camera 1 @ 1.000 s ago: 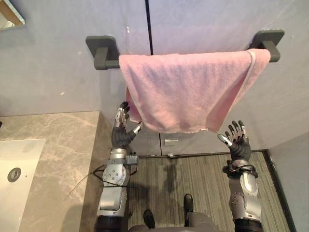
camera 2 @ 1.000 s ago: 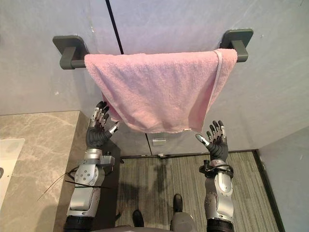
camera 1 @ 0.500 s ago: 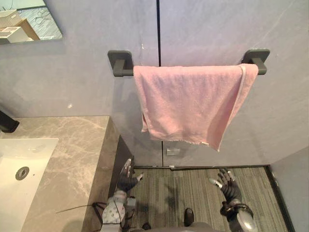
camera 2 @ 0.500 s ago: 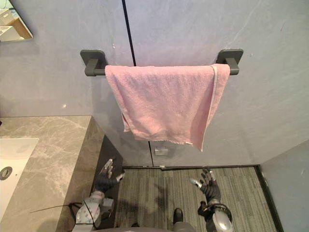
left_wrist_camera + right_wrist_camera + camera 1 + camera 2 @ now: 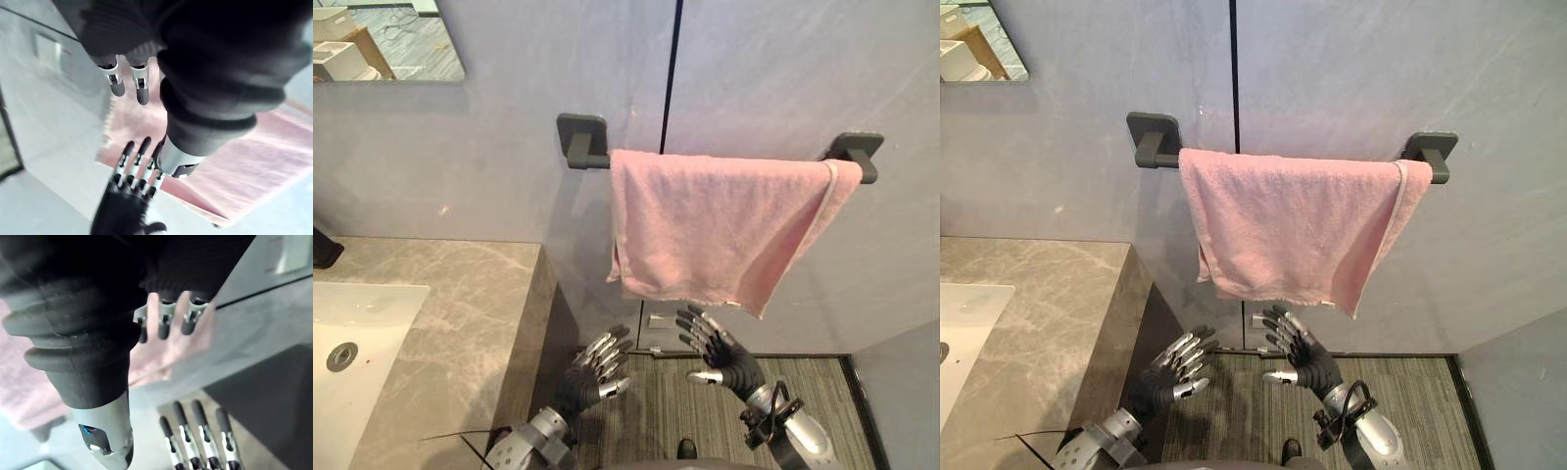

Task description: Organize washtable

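A: Where is the towel point(image 5: 724, 230)?
B: Draped over the bar point(image 5: 590, 157) on the wall, beside the surface point(image 5: 460, 313) with the sink point(image 5: 352, 323).
A: And the hands?
B: Both are raised below its hem. The left hand point(image 5: 579, 384) and right hand point(image 5: 734, 367) have fingers spread straight, holding nothing.

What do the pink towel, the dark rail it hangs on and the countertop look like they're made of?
Pink towel: soft terry cloth, fuzzy nap.
Dark grey towel rail: matte; coated metal or plastic, unclear which.
Beige-grey countertop: smooth veined stone, maybe marble or imitation.
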Motion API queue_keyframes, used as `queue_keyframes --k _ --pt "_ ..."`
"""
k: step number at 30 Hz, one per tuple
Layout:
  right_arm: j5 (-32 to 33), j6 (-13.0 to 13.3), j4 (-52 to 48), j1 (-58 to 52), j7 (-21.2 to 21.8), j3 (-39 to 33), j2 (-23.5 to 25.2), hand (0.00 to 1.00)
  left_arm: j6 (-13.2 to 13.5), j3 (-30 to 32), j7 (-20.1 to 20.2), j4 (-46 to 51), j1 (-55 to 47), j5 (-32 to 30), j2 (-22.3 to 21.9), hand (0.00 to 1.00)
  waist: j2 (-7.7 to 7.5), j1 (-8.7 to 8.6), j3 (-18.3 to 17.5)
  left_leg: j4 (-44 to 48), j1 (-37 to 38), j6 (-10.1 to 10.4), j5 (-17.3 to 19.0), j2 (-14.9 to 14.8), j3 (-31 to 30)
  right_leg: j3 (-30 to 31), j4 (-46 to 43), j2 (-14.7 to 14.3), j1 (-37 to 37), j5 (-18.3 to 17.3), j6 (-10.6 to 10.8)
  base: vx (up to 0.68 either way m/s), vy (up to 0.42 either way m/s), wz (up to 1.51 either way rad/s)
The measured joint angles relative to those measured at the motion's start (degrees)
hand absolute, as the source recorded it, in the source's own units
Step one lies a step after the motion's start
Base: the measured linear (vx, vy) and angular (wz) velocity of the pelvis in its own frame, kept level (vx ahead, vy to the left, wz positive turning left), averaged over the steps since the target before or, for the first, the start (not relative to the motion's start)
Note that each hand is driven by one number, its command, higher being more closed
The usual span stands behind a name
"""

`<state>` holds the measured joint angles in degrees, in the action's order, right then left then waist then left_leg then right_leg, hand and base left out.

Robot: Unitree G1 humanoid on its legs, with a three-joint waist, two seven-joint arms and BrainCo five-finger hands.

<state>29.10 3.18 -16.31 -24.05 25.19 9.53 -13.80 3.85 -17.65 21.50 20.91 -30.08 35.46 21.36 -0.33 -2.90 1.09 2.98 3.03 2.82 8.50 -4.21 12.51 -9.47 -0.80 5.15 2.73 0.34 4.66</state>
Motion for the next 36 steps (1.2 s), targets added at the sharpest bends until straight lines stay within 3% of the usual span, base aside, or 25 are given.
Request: queue_keyframes --k 4,10,14,17,28,36 --pt "5.16 3.4 -1.26 3.68 -1.28 0.03 -0.16 0.0 3.25 -3.01 -0.43 3.55 4.52 8.18 0.13 0.0 0.34 -0.09 -0.32 0.04 1.12 -0.01 0.0 0.55 -1.41 -0.04 -0.03 0.68 -1.22 0.0 0.0 0.07 0.031 0.05" --pt "4.37 5.73 1.4 12.89 -6.88 0.17 0.48 0.0 5.63 -5.0 -3.64 2.73 12.75 8.52 -3.46 0.0 0.46 0.01 -0.25 0.01 0.04 -0.04 0.0 1.4 -1.65 0.04 -0.07 1.11 -0.2 0.0 0.0 0.01 0.005 0.01" --pt "2.42 7.09 5.74 20.8 -11.17 0.43 2.39 0.0 6.69 -5.86 -6.89 -1.86 19.84 5.12 -7.82 0.0 0.9 0.27 0.16 -0.01 -1.69 -0.06 0.0 1.4 -1.64 0.27 -0.4 1.08 1.84 0.01 -0.01 -0.02 -0.018 -0.02" --pt "1.7 7.69 6.78 25.36 -13.22 0.5 2.27 0.0 6.74 -6.26 -8.75 -5.48 24.01 3.77 -10.65 0.0 2.05 0.3 1.29 -0.07 -2.56 -0.07 -0.01 1.29 -1.42 0.9 -1.03 0.95 3.28 0.01 -0.01 -0.03 -0.027 -0.08" --pt "-0.46 7.93 9.47 31.04 -16.77 -3.52 2.16 0.0 6.71 -8.37 -10.56 -11.43 31.19 1.97 -12.33 0.0 2.41 -1.02 2.63 -0.16 -4.83 -0.08 0.0 1.37 -0.9 2.07 -1.06 0.84 6.12 0.05 -0.02 0.0 -0.011 -0.04" --pt "-0.46 9.36 10.64 35.52 -17.56 -8.04 1.39 0.0 6.68 -4.86 -15.65 -18.76 38.32 -10.29 -15.85 0.0 3.41 -1.46 4.76 0.47 -6.96 -0.08 -0.04 1.47 0.24 3.6 -1.07 1.1 8.52 1.13 -0.89 0.03 -0.01 -0.07"
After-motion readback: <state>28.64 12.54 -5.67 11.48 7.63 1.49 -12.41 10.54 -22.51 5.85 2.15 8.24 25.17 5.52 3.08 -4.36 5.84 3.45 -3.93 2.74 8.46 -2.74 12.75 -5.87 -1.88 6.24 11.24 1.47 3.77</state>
